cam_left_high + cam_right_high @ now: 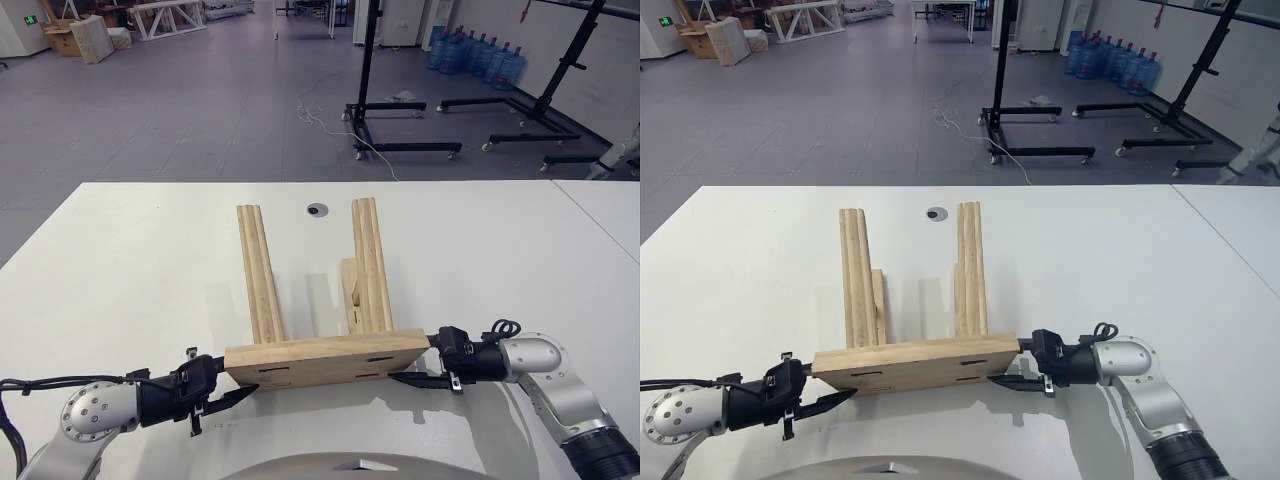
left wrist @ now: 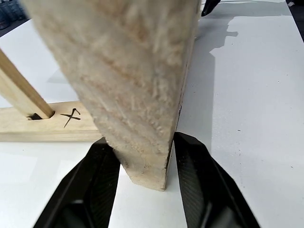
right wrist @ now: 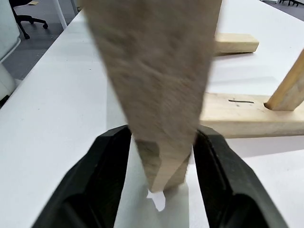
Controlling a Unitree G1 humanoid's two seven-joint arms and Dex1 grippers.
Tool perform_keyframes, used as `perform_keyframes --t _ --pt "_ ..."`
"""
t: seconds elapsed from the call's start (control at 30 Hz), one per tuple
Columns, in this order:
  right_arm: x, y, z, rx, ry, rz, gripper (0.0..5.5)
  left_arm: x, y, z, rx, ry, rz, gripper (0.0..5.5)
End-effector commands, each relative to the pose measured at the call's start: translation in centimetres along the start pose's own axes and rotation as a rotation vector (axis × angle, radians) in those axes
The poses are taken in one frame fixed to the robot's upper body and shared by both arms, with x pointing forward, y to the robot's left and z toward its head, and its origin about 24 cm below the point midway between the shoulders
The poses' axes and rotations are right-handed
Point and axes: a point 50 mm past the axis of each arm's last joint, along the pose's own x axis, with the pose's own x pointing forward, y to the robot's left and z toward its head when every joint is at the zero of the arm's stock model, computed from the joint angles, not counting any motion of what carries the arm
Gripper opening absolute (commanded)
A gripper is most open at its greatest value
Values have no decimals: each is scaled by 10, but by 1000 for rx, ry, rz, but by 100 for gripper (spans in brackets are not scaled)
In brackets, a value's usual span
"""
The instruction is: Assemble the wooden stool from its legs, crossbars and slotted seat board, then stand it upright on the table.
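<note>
A: Okay, quick check. Where is your stool?

B: Put together and on its side, on the near middle of the white table (image 1: 120, 260). The slotted seat board (image 1: 325, 360) stands on its long edge nearest you. Its legs point away toward the far side.

A: How many legs can you make out?

B: A left pair of legs (image 1: 260, 275) and a right pair of legs (image 1: 372, 265), roughly parallel. A shorter wooden piece (image 1: 349, 285) sits just beside the right pair. I can't tell exactly how it joins.

A: And your left gripper?

B: Your left gripper (image 1: 228, 388) is at the board's left end. From the left wrist, the black fingers (image 2: 95, 175) sit on either face of the board, pinching it.

A: The right?

B: Your right gripper (image 1: 425, 360) is at the board's right end, low over the table. In the right wrist view its fingers (image 3: 109, 166) are pressed against both faces, clamping the end.

A: Is the board lifted or resting?

B: I can't tell if its lower edge touches the table.

A: Anything else around?

B: There's a small round dark fitting (image 1: 317, 210) in the tabletop, between the far ends of the legs. On the floor beyond are black wheeled stands (image 1: 400, 110) and blue water bottles (image 1: 475, 50).
</note>
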Motion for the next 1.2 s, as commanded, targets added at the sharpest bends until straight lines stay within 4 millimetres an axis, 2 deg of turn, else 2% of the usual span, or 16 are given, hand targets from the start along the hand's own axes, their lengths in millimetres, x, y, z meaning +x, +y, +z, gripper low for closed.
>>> perform_keyframes --t 0.03,0.23,0.43,0.5,0.6,0.8,0.93,1.1,1.2 --pt "3 -7 4 -20 -12 15 163 1 13 7 17 -29 7 160" --pt "6 -9 7 -26 -18 39 152 3 29 11 -3 -68 6 159" --pt "7 -11 13 40 -44 85 150 4 25 27 -86 -172 -106 159" --pt "7 -9 22 122 -72 123 149 3 24 36 -129 -214 -161 159" --pt "3 -4 47 336 -123 262 149 -6 19 50 -290 -256 -323 159" --pt "-14 -25 102 563 -107 442 145 -13 13 83 -438 -360 -451 147" --pt "-21 -35 136 849 -82 649 145 -27 14 107 -662 -527 -515 136" --pt "-26 -40 144 1142 -3 691 141 -42 40 109 -784 -583 -381 135" --pt "-32 -41 147 1245 25 702 141 -47 52 100 -835 -551 -322 135"
